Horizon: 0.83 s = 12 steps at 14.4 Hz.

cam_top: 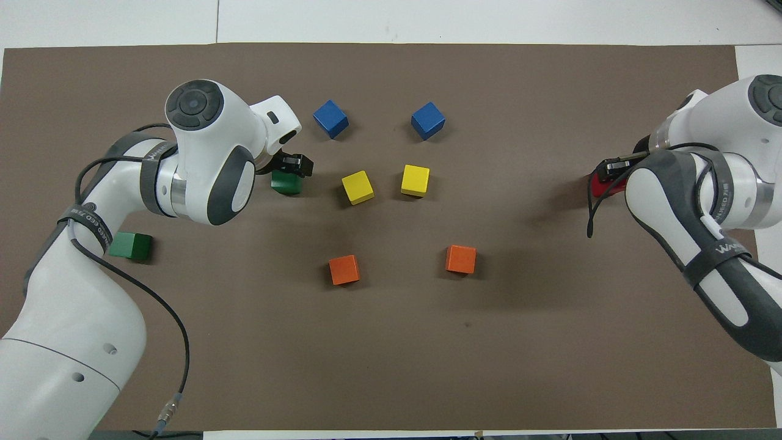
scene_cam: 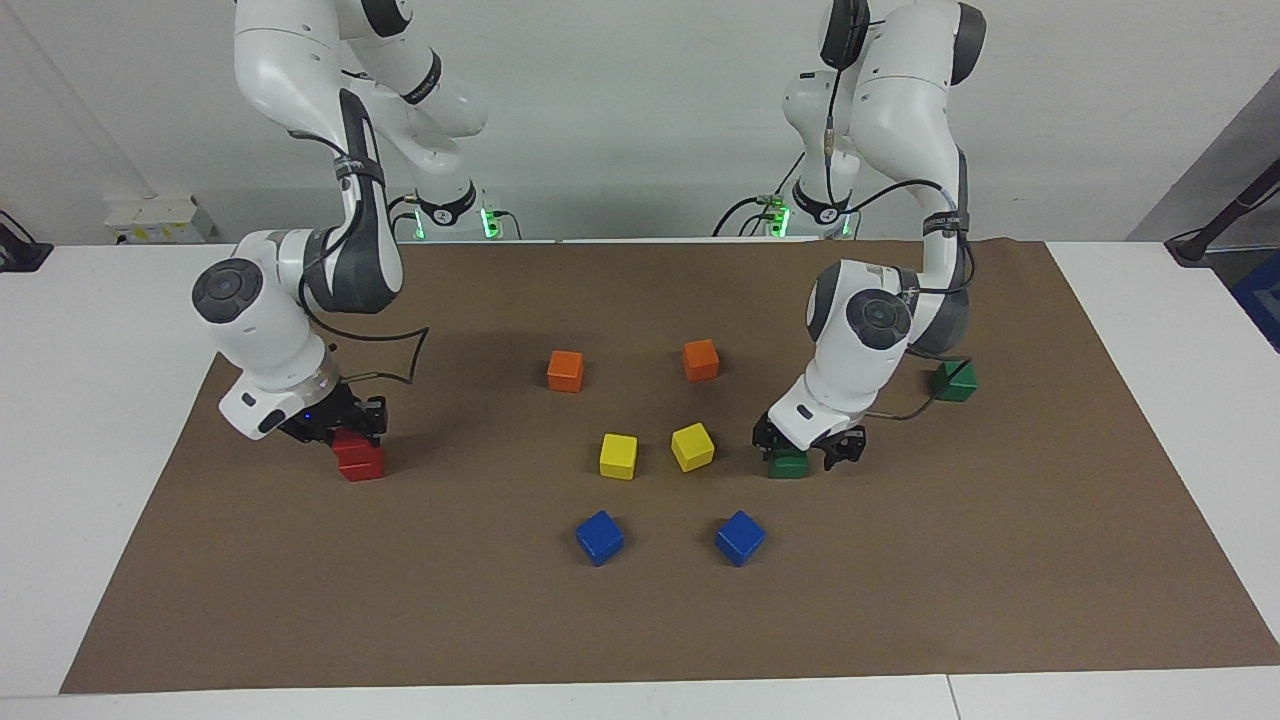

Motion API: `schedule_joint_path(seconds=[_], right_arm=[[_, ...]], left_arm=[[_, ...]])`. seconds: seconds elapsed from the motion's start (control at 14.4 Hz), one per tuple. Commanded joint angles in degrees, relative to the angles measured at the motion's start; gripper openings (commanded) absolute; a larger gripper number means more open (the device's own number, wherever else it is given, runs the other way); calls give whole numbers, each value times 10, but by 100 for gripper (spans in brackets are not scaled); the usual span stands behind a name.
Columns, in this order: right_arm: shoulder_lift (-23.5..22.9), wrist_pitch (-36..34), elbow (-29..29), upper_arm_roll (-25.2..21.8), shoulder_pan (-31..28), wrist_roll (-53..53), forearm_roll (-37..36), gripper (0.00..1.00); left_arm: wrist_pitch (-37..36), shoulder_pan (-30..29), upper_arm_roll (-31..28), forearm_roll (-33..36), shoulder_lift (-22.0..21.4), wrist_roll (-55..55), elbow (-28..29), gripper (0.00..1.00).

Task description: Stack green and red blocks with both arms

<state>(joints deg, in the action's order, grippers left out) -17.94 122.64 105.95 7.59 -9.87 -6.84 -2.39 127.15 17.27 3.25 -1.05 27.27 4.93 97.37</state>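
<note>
Two red blocks stand stacked toward the right arm's end of the table, the upper red block (scene_cam: 350, 443) slightly askew on the lower red block (scene_cam: 364, 467). My right gripper (scene_cam: 340, 425) is low at the upper one. In the overhead view only a red edge (cam_top: 602, 184) shows beside that gripper (cam_top: 614, 166). One green block (scene_cam: 788, 464) (cam_top: 286, 183) lies on the mat toward the left arm's end. My left gripper (scene_cam: 808, 447) (cam_top: 292, 165) is down at it with its fingers spread apart. A second green block (scene_cam: 953, 381) (cam_top: 131, 245) lies nearer the robots, partly under the left arm.
On the brown mat (scene_cam: 640, 620), between the two grippers, lie two orange cubes (scene_cam: 565, 370) (scene_cam: 700, 359), two yellow cubes (scene_cam: 618, 455) (scene_cam: 692, 446) and two blue cubes (scene_cam: 599, 537) (scene_cam: 740, 537). A yellow cube is close beside the green block at the left gripper.
</note>
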Motion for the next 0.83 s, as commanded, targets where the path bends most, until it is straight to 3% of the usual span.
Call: schedule_joint_path(seconds=[0.0,0.21,0.28,0.35,0.56,0.76], right_arm=[[4,15,11,1,-1,-11,1,0],[4,15,10,1,-1,-27,-8,0],[4,15,10,1,-1,-27,-14,0],[3,15,10,1,-1,-27,-17,0],[3,15,7,1,-6,-28,-17,0],[3,15,8,1,-8,-28,-17,0]], left_arm=[[40,17,-10,11,-7,18,33,100],[55,18,-10,11,-10,22,48,100],[55,18,-10,11,-10,24,48,93],[53,18,-11,11,-10,24,48,77],[27,18,-12,12,-12,24,41,0],[-6,17,-12,17,-12,25,21,0]])
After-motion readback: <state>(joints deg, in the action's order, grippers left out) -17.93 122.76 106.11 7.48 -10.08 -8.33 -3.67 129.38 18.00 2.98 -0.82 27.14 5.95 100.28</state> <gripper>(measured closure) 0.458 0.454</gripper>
